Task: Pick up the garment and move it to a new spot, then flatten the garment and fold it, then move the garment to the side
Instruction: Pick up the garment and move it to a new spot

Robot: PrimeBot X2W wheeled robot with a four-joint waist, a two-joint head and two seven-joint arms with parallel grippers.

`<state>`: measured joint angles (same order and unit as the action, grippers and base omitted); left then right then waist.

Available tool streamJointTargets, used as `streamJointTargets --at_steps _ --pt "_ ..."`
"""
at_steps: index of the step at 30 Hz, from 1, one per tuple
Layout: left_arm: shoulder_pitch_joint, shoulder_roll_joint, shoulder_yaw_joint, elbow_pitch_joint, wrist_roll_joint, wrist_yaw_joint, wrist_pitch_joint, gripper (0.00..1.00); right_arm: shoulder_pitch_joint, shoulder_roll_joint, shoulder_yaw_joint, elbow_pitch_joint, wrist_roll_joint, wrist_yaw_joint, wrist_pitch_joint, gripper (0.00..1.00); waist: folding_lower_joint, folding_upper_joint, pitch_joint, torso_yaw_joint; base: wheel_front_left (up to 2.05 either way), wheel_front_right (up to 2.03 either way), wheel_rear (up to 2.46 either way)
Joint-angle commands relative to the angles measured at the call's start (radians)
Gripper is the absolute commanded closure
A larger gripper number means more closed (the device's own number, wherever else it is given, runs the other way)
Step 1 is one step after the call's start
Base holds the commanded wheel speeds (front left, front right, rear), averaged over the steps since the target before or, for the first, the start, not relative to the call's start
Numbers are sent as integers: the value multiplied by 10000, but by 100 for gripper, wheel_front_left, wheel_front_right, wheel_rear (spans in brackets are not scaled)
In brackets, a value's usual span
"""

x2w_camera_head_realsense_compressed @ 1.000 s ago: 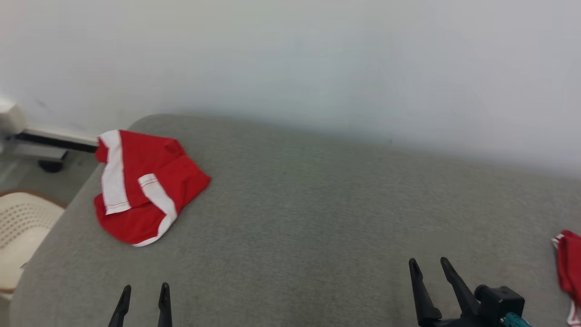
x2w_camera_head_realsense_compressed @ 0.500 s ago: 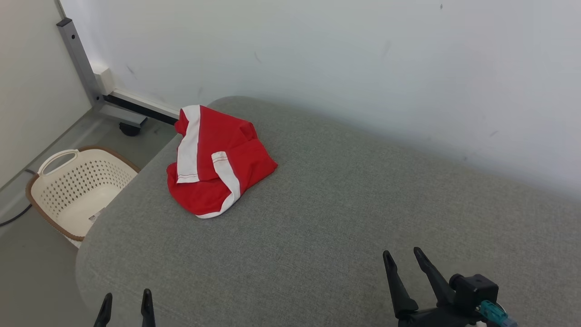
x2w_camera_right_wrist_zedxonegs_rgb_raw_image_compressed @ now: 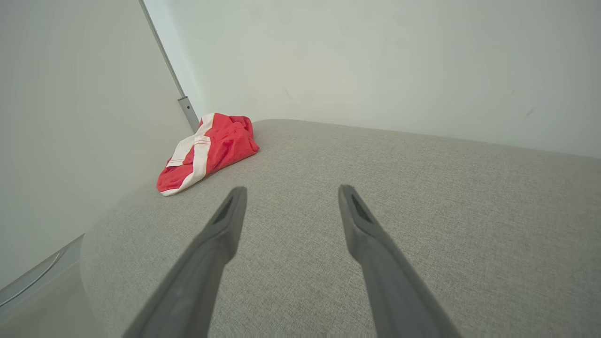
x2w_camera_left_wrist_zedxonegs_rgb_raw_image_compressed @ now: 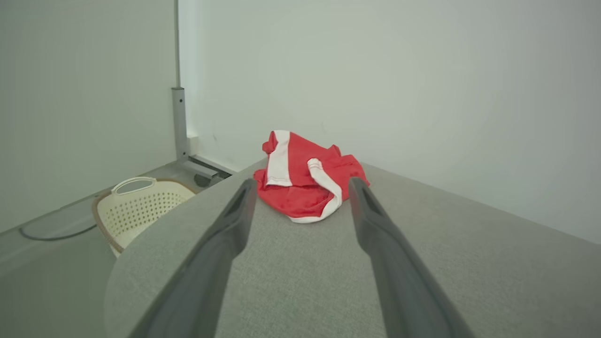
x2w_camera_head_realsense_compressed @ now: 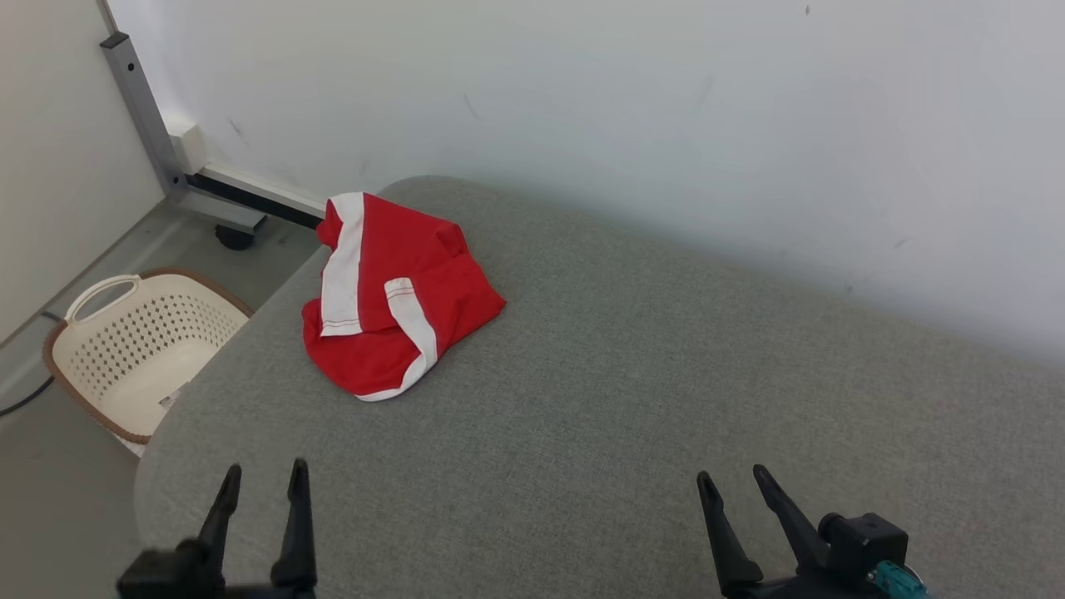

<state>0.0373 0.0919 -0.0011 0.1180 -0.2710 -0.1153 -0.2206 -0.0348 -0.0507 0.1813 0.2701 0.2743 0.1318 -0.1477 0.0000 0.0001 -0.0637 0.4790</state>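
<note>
The garment [x2w_camera_head_realsense_compressed: 391,295] is red with white bands and lies crumpled at the far left corner of the grey cushioned surface [x2w_camera_head_realsense_compressed: 632,391]. It shows too in the left wrist view as the garment [x2w_camera_left_wrist_zedxonegs_rgb_raw_image_compressed: 305,180] and in the right wrist view as the garment [x2w_camera_right_wrist_zedxonegs_rgb_raw_image_compressed: 206,148]. My left gripper [x2w_camera_head_realsense_compressed: 265,476] is open near the front left edge, well short of the cloth, which appears between its fingers in its wrist view. My right gripper [x2w_camera_head_realsense_compressed: 732,481] is open at the front right, far from the cloth. Nothing is held.
A cream perforated laundry basket [x2w_camera_head_realsense_compressed: 125,349] stands on the floor left of the surface. A grey metal post and rail [x2w_camera_head_realsense_compressed: 150,133] run along the pale wall behind. The surface's left edge drops off beside the garment.
The head camera swung left, so the whole picture shifted and the basket came into view. Since half a second ago my left gripper has risen further into view; the garment lies unchanged.
</note>
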Motion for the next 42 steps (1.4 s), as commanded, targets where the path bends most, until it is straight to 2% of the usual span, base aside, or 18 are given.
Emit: streamJointTargets --at_steps 1,5,12,16,22,26,30,36,37,38,39,42 --pt "-649 99 -133 442 -174 -80 225 0 215 2 -31 -104 -42 -23 48 0 0 -1 4 -27 0 0 0" --pt "-2415 311 -242 2153 -603 -97 996 0 241 7 51 -613 -359 -23 441 0 0 -1 498 -427 0 0 0" --pt "-5332 617 247 5240 -1574 -129 2147 0 -83 -7 346 -2254 -1417 -23 1624 0 0 -1 2349 -1802 0 0 0" --pt "-6694 682 472 6719 -2110 -138 3019 0 -198 -10 330 -3363 -1980 -23 2272 0 0 -1 3483 -2360 0 0 0" --pt "-8055 1041 470 7902 -2495 -163 3794 0 -200 -78 218 -4624 -2395 -23 2834 0 0 -1 4705 -2776 0 0 0" --pt "-8667 1602 265 8629 -2361 -135 4139 0 -112 -111 247 -5255 -2574 -23 3069 0 0 -1 5351 -3061 0 0 0" --pt "-9243 1988 319 9477 -2305 226 4066 0 -119 -113 127 -5750 -2650 -23 3205 0 0 -1 5921 -3263 0 0 0" --pt "-9645 2071 615 10497 -2581 791 3968 0 -52 -183 135 -5964 -2690 -23 3192 0 0 -1 6156 -3502 0 0 0" --pt "-9671 2049 629 10646 -2585 860 3948 33 -67 -182 129 -5955 -2689 -23 3177 0 0 -1 6155 -3510 0 0 0" --pt "-9673 2018 576 10726 -2533 893 3836 81 -87 -180 113 -5915 -2682 -23 3153 0 0 -1 6124 -3511 0 0 0" --pt "-9651 2004 547 10793 -2499 879 3711 100 -116 -172 138 -5871 -2660 -23 3139 0 0 -1 6080 -3516 0 0 0" --pt "-9516 2044 511 10997 -2495 729 3364 100 -262 -147 301 -5665 -2540 -23 3006 0 0 -1 5848 -3547 0 0 0"
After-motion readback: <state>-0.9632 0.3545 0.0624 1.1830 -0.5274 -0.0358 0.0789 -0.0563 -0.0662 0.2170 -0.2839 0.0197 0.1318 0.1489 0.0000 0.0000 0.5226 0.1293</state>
